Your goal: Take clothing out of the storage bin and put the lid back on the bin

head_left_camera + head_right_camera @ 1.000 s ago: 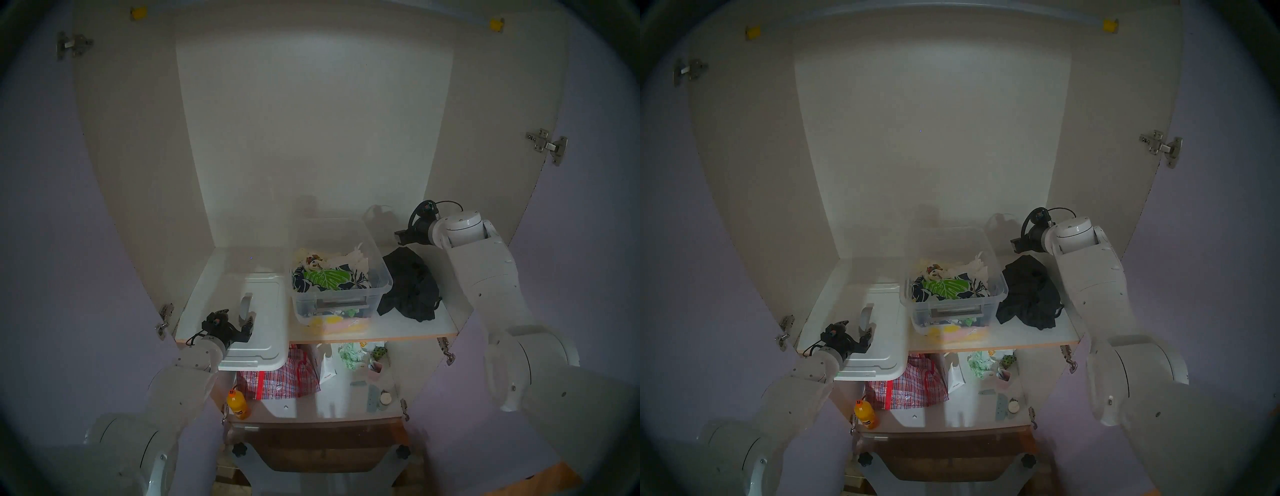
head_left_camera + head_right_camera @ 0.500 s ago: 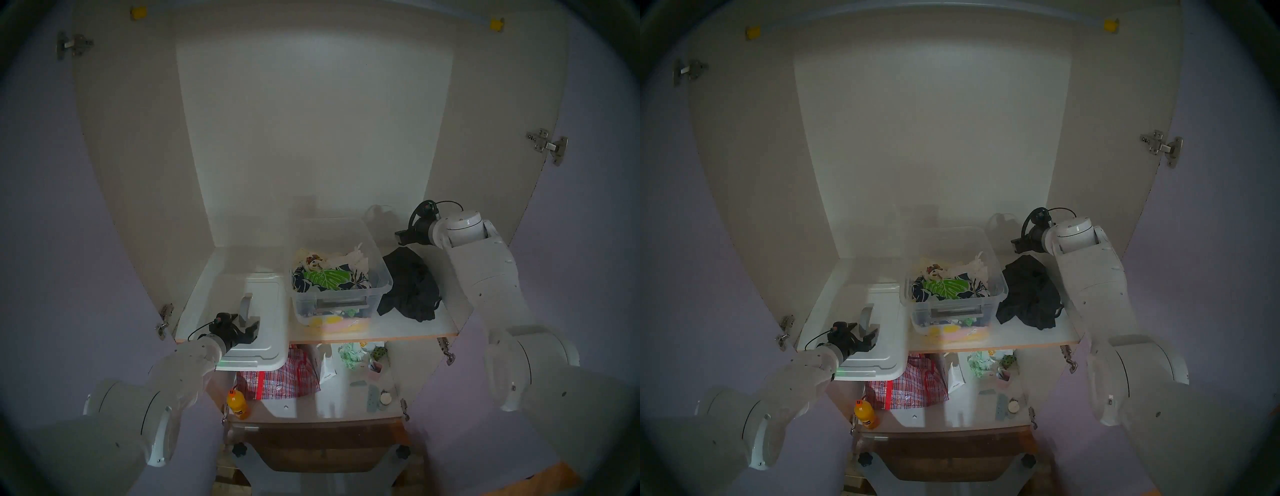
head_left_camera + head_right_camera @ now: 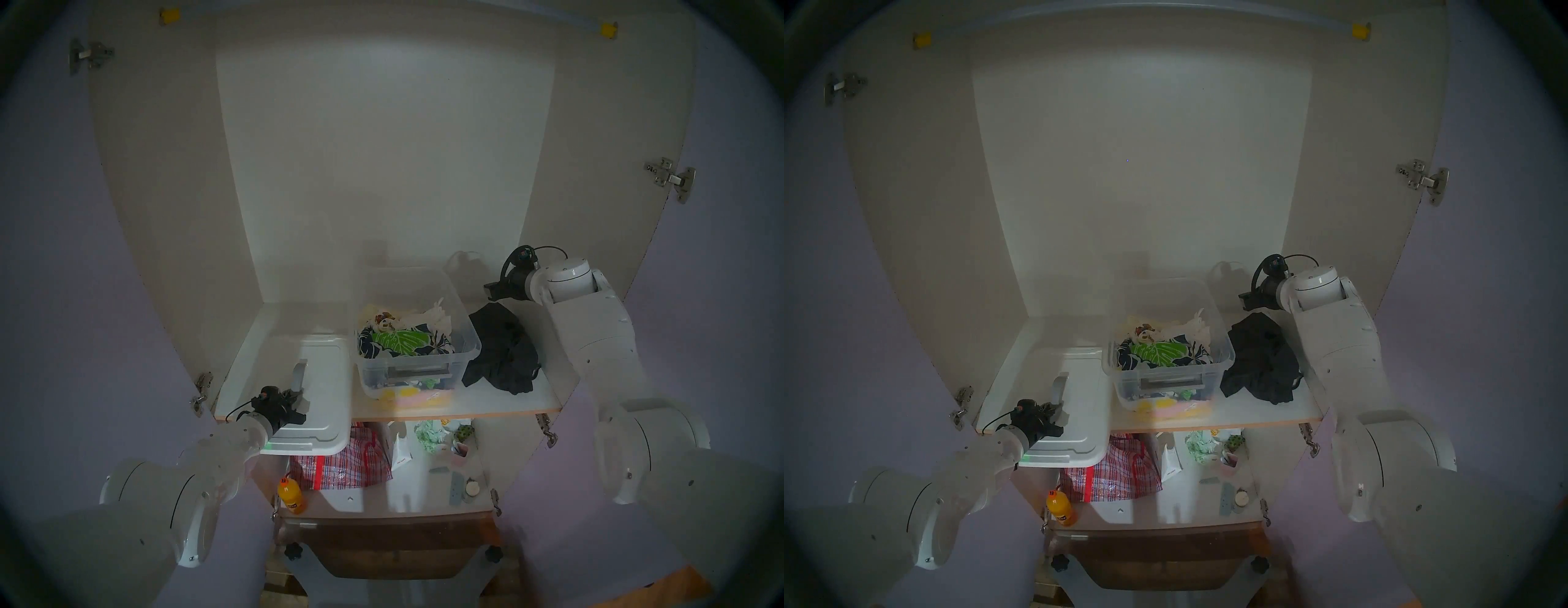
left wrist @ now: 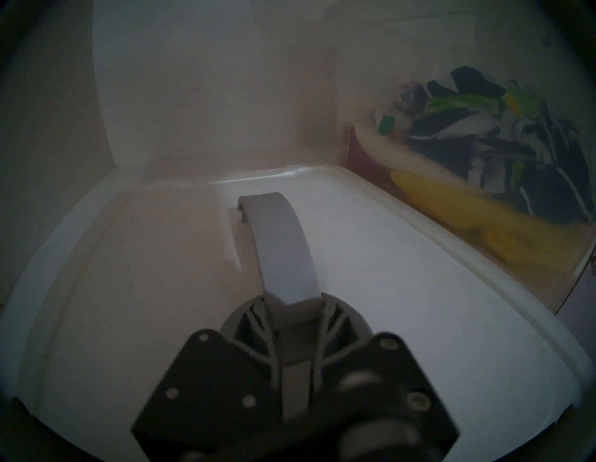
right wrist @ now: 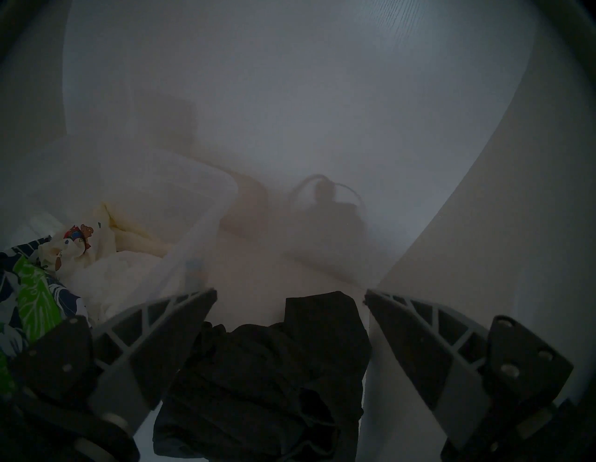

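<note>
Gripping the near end of the grey strap handle [image 4: 283,251], the left gripper [image 4: 295,317] sits closed at the middle of the milky-white translucent rectangular lid [image 3: 326,382], which lies flat on the white shelf [image 3: 488,399] just left of the clear plastic storage bin [image 3: 418,365]. The right gripper [image 5: 290,296] hangs open above the far part of the plain black fabric garment [image 3: 502,352], heaped on the shelf just right of the bin.

The left gripper [image 4: 295,317] hides the near end of the lid's strap [image 4: 283,245]. The bin [image 5: 206,206] is cut off at the right wrist view's left edge; the black garment [image 5: 267,371] at its bottom edge.
</note>
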Tool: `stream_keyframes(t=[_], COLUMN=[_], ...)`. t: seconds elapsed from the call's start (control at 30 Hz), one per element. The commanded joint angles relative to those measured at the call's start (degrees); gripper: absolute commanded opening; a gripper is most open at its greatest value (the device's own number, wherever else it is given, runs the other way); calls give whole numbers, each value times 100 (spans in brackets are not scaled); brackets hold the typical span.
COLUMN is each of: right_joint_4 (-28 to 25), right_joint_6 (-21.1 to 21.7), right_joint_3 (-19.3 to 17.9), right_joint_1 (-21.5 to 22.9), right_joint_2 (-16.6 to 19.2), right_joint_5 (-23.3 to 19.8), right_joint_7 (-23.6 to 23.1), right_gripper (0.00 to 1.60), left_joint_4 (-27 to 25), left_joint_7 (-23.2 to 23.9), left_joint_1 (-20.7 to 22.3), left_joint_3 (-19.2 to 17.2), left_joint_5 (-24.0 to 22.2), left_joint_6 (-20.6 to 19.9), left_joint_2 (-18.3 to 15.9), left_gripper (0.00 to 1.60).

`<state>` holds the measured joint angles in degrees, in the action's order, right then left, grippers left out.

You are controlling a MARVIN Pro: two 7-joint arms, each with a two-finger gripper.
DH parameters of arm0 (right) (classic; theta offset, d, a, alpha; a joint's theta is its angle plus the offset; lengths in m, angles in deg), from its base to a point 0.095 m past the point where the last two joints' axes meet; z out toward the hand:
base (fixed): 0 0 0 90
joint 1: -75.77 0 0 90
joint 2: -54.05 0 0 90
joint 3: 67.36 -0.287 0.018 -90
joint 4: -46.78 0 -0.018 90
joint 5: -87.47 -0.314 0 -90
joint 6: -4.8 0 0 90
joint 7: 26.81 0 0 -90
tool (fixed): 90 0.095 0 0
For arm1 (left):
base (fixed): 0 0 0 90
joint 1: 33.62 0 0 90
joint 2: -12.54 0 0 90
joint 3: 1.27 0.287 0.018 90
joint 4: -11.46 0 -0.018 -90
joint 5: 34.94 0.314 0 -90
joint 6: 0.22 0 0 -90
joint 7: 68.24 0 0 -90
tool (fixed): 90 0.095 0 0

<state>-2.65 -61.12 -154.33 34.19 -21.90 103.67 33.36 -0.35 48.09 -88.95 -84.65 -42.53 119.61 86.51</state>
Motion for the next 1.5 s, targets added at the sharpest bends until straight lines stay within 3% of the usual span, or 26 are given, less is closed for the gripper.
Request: stream_keyframes(t=[0.0, 0.2, 0.37, 0.63, 0.77, 0.93, 1.17, 1.3, 1.33, 1.47], right_joint_4=[-127, -117, -112, -109, -109, -112, -117, -119, -117, -116], right_joint_6=[-26, -29, -31, -33, -33, -33, -31, -31, -32, -32], right_joint_3=[-16, -15, -15, -15, -14, -14, -14, -14, -14, -13], right_joint_1=[187, 184, 184, 187, 189, 191, 194, 194, 193, 194], right_joint_2=[-2, -2, -1, -2, -1, -1, -2, -2, -1, -1], right_joint_5=[-7, -7, -8, -8, -8, -9, -8, -8, -9, -8], right_joint_7=[16, 14, 13, 13, 13, 14, 16, 16, 15, 15], right_gripper=[160, 160, 160, 160, 160, 160, 160, 160, 160, 160], left_joint_4=[-482, -1124, -2050, -3614, -4327, -5190, -6236, -6372, -6324, -6314], left_joint_7=[-67, 34, 99, 89, 186, 291, 666, 890, 909, 1194], left_joint_1=[181, 153, -35, -422, -671, -903, -978, -821, -773, -513], left_joint_3=[-44, -117, -148, -90, 173, 344, 273, 197, 58, -157], left_joint_5=[-5, -58, -51, 194, 644, 921, 691, 582, 310, -68], left_joint_6=[525, 898, 919, 530, 222, -455, -2047, -2744, -2903, -3653], left_joint_2=[-196, -211, -327, -854, -1343, -1703, -2051, -2192, -2071, -1977], left_gripper=[0, 0, 0, 0, 0, 0, 0, 0, 0, 0])
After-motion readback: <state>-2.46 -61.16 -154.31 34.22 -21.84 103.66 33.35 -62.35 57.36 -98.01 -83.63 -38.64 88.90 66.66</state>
